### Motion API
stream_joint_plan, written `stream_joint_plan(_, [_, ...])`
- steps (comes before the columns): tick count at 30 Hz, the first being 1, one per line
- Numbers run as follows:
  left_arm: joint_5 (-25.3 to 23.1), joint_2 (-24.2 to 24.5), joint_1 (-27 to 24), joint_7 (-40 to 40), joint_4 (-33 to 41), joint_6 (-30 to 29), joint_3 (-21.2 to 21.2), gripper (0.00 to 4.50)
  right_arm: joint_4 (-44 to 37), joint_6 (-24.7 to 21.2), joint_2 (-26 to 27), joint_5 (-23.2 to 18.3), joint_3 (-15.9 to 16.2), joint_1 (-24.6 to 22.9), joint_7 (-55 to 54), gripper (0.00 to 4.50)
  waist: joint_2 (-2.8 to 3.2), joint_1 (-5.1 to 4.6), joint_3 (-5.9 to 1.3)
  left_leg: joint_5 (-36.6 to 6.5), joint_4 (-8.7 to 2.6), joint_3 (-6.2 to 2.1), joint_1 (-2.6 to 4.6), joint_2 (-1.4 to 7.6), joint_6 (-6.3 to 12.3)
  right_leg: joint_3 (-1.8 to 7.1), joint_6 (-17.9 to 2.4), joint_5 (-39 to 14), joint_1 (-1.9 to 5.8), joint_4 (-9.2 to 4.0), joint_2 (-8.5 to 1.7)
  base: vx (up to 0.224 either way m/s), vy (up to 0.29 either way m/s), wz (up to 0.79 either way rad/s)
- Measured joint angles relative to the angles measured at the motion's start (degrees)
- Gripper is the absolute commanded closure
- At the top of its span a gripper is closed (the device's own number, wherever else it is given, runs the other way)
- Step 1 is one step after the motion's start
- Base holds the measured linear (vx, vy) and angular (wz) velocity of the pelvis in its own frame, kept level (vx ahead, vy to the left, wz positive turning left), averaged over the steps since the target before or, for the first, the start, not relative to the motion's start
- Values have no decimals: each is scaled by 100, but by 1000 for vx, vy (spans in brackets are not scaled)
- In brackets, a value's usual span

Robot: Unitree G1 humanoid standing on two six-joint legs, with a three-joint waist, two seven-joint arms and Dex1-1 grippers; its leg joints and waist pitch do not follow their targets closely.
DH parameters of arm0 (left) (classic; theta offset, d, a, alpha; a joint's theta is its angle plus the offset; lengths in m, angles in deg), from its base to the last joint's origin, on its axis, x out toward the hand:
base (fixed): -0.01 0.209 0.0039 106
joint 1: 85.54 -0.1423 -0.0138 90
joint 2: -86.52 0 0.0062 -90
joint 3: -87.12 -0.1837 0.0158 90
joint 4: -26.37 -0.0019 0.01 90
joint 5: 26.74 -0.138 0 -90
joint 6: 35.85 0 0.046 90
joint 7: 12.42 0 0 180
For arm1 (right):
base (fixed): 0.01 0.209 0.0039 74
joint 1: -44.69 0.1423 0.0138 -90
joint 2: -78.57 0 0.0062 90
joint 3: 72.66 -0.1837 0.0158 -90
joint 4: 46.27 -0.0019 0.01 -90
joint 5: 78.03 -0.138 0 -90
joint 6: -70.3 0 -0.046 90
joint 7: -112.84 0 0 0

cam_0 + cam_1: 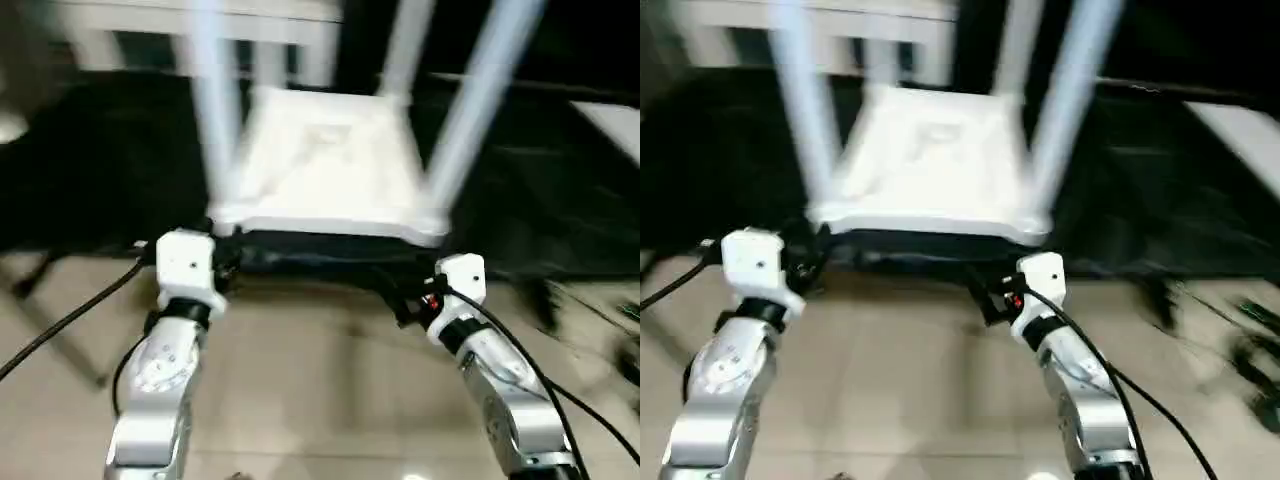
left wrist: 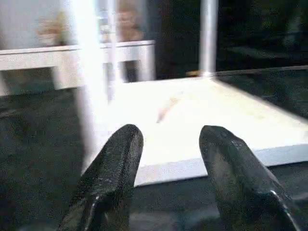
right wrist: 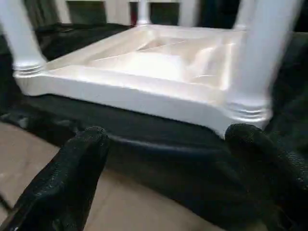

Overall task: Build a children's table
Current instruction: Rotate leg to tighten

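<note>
On the black mat: the children's table [image 1: 330, 165] lies upside down, ribbed underside up, its near edge at the mat's front edge.
Table top: white plastic rectangle with rounded corner sockets; the right wrist view shows the recessed underside and ringed collars at the near corners.
Legs: white tapered tubes stand upright in the sockets; a near-left leg [image 1: 215, 90], a near-right leg [image 1: 480, 95] and a far leg [image 1: 405, 45] rise out of the head views. A fourth at the far-left corner is blurred; I cannot tell it clearly.
Black mat [image 1: 110, 170]: dark surface under the table, ending just ahead of both wrists.
Left gripper [image 2: 168, 159]: fingers spread apart, released, holding nothing; it points at the near edge of the top, just short of it, beside the near-left leg.
Right gripper [image 3: 173, 159]: fingers wide apart, released, empty; it faces the near-right corner socket, close but apart from it.
Forearms: silver, with black cables, reaching from the lower edge over a beige tiled floor [image 1: 320, 380].
Background: a white cabinet [image 2: 77, 53] stands beyond the mat.
</note>
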Motion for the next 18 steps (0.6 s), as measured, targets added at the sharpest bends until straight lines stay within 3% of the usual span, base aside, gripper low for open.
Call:
stream_joint_plan(2, [6, -10, -36, 6, 1, -13, 4, 216, 0, -4, -1, -4, 3, 5, 27, 19, -102, 8, -14, -47, 19, 4, 152, -7, -43, 18, -11, 22, 30, -8, 4, 70, -80, -14])
stream_joint_plan(3, [16, -36, -64, 4, 15, -21, -6, 216, 0, -3, -33, -5, -4, 16, 32, 19, -104, 76, -18, -231, 143, 4, 136, -3, 57, 8, -11, 20, 78, -32, 0, 151, -68, -13])
stream_joint_plan(4, [20, -44, -71, 2, 20, -25, -21, 216, 1, -2, -48, -5, -3, 26, 38, 19, -81, 141, -22, -331, 230, -53, 89, -14, 232, 5, -14, 22, 78, -46, 4, 151, -68, -13])
stream_joint_plan(5, [19, -51, -76, -7, 39, -30, -50, 216, 18, 0, -67, -7, 0, 23, 84, 19, -25, 185, -40, -320, 374, -153, -9, -61, 269, 3, -51, 43, 100, -72, 23, 176, -27, -8])
stream_joint_plan(6, [-8, -62, -152, -40, 115, -32, -60, 216, 53, 0, -111, -8, 0, 24, 158, 19, -3, 270, -54, -318, 322, -189, -55, -100, 271, 10, -131, 96, 150, -93, 39, 145, -18, 12])
stream_joint_plan(7, [-20, -55, -232, -75, 182, -32, -42, 216, 56, 1, -126, -9, 3, 51, 215, 19, 35, 334, -74, -229, 204, -213, -89, -75, 209, 6, -142, 131, 181, -93, 95, 145, -18, 12])
stream_joint_plan(8, [-25, -31, -320, -94, 210, -32, -18, 216, 57, 3, -121, -10, 21, 75, 259, 19, 105, 393, -96, -30, 194, -244, -67, -30, 103, -18, -127, 166, 236, -109, 138, 158, 14, 12])
stream_joint_plan(9, [-39, 15, -430, -130, 221, -53, 43, 216, 70, 43, -103, 42, 148, 132, 278, 19, 86, 388, -114, -87, 167, -264, 9, -32, 29, -7, -162, 144, 224, -109, 138, 239, 29, 11])
stream_joint_plan(10, [-47, 53, -501, -167, 222, -91, 130, 216, 72, 101, -67, 67, 312, 199, 326, 19, 65, 371, -126, -116, 122, -283, 35, -60, 41, 22, -266, 75, 209, -57, 140, 239, 29, 11])
stream_joint_plan(11, [-57, 104, -548, -196, 224, -118, 227, 216, 73, 114, -51, 103, 447, 295, 403, 19, 12, 351, -157, -156, 103, -292, 53, -95, 50, 63, -332, 25, 70, 224, 123, 281, -10, 9])
stream_joint_plan(12, [-66, 103, -557, -205, 229, -149, 275, 216, 66, 133, -55, 109, 498, 333, 474, 19, -22, 322, -196, -225, 112, -351, 75, -124, 102, 94, -235, 17, -173, 637, 103, 224, -40, 8])
stream_joint_plan(13, [-69, 93, -563, -208, 280, -150, 271, 216, 68, 131, -65, 113, 497, 317, 483, 19, -37, 289, -211, -263, 110, -511, 76, -207, 166, 164, -110, 40, -359, 728, 99, 224, -40, 8])
stream_joint_plan(14, [-76, 90, -577, -218, 333, -150, 272, 216, 71, 128, -67, 115, 496, 304, 490, 19, -115, 239, -246, -322, 112, -669, 69, -343, 270, 278, -15, 80, -506, 584, 83, 170, -75, 15])
stream_joint_plan(15, [-77, 71, -580, -229, 405, -162, 255, 216, 72, 132, -91, 110, 470, 278, 498, 19, -306, 148, -274, -431, 223, -767, -3, -605, 446, 454, 82, 452, -463, 163, -50, 113, -64, 48])
stream_joint_plan(16, [-65, -40, -583, -232, 395, -181, 175, 216, 112, 131, -160, 100, 386, 178, 496, 19, -302, 145, -256, -521, 469, -771, -63, -608, 749, 449, 80, 298, -393, 254, -56, 113, -64, 48])
stream_joint_plan(17, [74, -198, -746, -201, 507, -175, 92, 216, 206, 86, -188, 88, 289, 112, 465, 19, -283, 227, -244, -505, 644, -682, -76, -602, 787, 496, 22, 234, -285, 211, -34, 134, -10, 46])
stream_joint_plan(18, [211, -257, -952, -184, 591, -170, 72, 216, 220, 69, -164, 72, 174, 64, 434, 19, -251, 315, -229, -450, 816, -595, -181, -607, 691, 505, -15, 208, -119, 103, -2, 216, 2, 0])
